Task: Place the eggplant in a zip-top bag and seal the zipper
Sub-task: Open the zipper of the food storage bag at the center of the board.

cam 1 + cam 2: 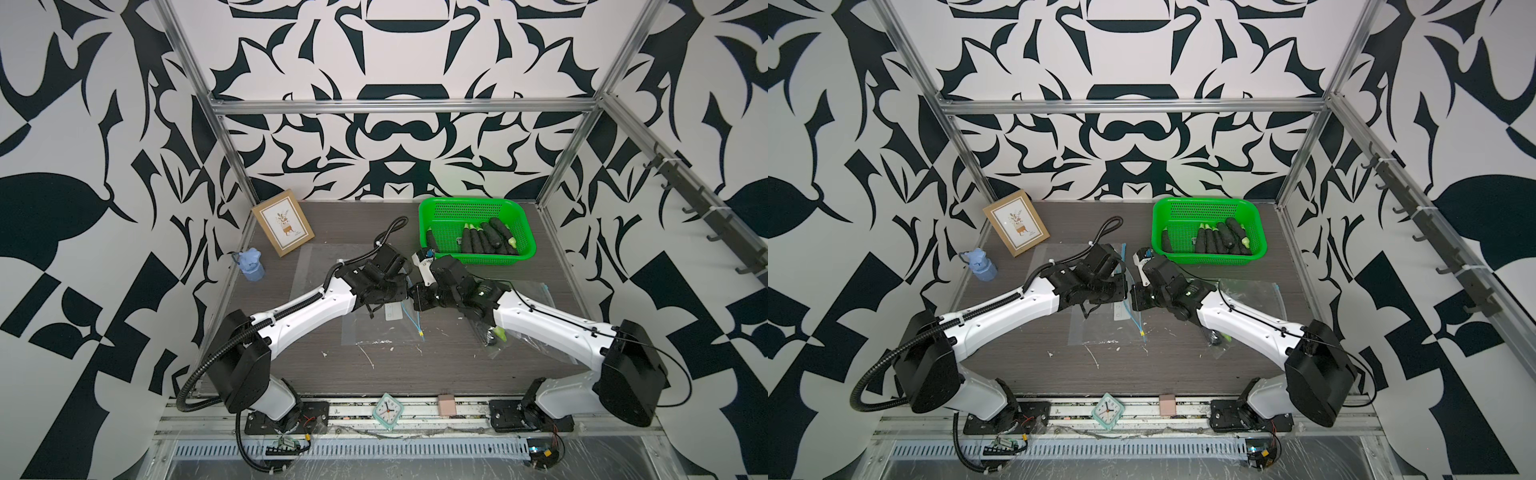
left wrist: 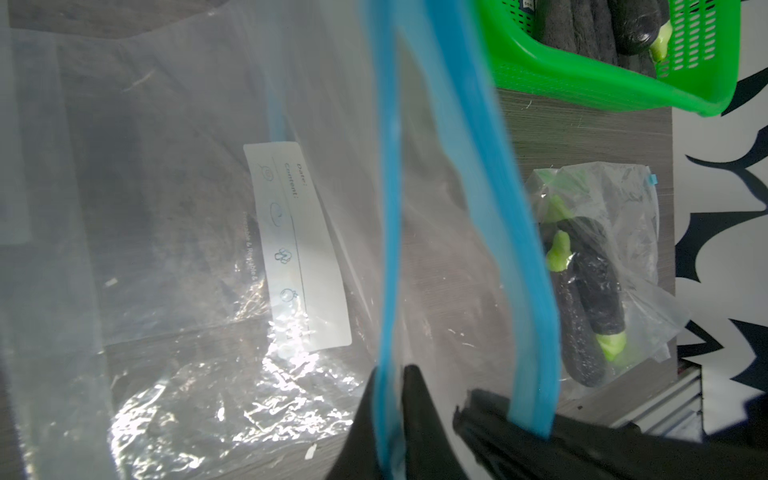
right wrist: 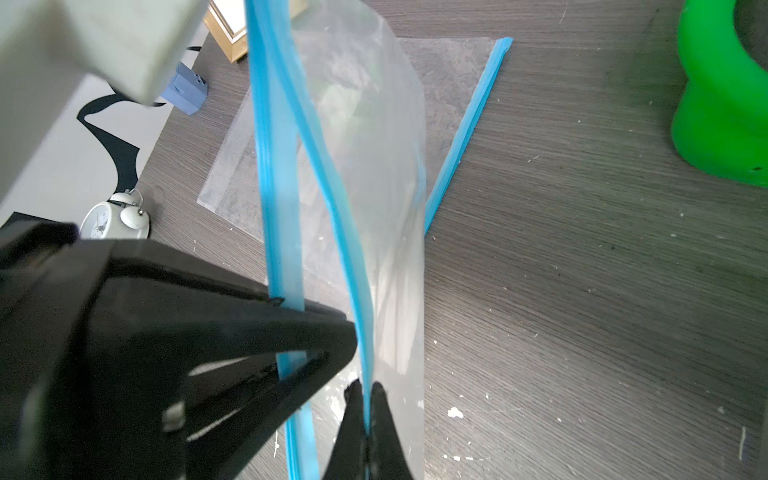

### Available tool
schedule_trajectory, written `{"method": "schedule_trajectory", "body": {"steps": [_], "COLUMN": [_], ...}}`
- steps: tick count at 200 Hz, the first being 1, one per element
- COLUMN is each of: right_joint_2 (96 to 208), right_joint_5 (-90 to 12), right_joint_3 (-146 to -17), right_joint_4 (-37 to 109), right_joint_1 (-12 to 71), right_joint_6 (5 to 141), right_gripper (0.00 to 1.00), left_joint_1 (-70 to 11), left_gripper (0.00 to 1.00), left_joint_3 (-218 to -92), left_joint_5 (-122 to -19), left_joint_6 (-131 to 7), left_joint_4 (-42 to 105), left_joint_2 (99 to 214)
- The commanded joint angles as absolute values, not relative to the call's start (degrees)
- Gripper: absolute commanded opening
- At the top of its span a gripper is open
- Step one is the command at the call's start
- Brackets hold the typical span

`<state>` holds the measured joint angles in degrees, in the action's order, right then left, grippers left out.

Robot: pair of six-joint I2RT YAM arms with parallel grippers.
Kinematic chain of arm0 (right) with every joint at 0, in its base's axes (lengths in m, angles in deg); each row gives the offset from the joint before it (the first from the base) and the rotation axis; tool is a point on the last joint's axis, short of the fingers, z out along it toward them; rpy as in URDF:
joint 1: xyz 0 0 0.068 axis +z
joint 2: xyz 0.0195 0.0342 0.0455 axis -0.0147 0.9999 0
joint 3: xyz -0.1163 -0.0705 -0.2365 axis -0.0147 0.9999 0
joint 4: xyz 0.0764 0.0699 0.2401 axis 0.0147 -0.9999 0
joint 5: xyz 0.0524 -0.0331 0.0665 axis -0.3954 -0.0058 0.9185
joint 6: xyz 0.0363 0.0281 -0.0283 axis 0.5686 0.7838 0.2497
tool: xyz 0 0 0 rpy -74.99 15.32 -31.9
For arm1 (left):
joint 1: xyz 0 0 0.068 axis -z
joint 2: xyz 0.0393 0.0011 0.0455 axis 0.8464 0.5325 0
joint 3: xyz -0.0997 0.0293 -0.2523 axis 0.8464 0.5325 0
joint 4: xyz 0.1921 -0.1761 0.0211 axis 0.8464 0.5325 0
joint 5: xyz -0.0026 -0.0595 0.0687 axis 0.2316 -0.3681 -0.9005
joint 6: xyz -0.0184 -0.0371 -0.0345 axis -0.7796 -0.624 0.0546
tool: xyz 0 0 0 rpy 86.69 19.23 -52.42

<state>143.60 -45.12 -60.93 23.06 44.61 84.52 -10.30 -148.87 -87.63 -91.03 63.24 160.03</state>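
The left gripper pinches one blue zipper lip of the clear plastic zip-top bag. The right gripper clamps the other, mouth parted above the dark wood-grain table. The film looks limp and slippery, so the stiffer zipper seems the surest hold. Dark purple eggplants lie in the green plastic basket, probably light, smooth, best taken mid-body.

Thin clear plastic film, glossy and crinkled, for the zip-top bag, with a smooth blue plastic zipper strip; matt grey wood-grain tabletop, flecked with white; shiny perforated green plastic basket; dull silvery metal frame rail.
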Motion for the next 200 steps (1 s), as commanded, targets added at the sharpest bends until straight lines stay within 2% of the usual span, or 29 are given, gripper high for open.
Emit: {"method": "schedule_trajectory", "body": {"steps": [1, 17, 123, 200], "right_joint_2": [143.8, 144.2, 145.7, 144.9], "right_joint_5": [-45.4, -45.0, -44.6, -43.9], "right_joint_3": [-64.1, -64.8, -67.7, -68.0], "right_joint_4": [22.4, 21.3, 16.6, 17.4], "right_joint_1": [43.9, 43.2, 39.9, 40.0], "right_joint_6": [83.1, 82.4, 78.1, 78.0], "right_gripper": [0.0, 0.0, 0.0, 0.0], "left_joint_1": [-10.4, -10.3, -10.1, -10.3], "left_gripper": [0.04, 0.0, 0.0, 0.0], "left_joint_3": [-148.9, -150.3, -162.0, -163.3], "left_joint_5": [-89.7, -92.4, -97.8, -96.6], "left_joint_6": [-91.9, -91.7, -90.9, -90.6], "left_joint_4": [65.1, 68.7, 89.6, 89.9], "left_joint_2": [159.7, 159.3, 159.0, 158.9]}}
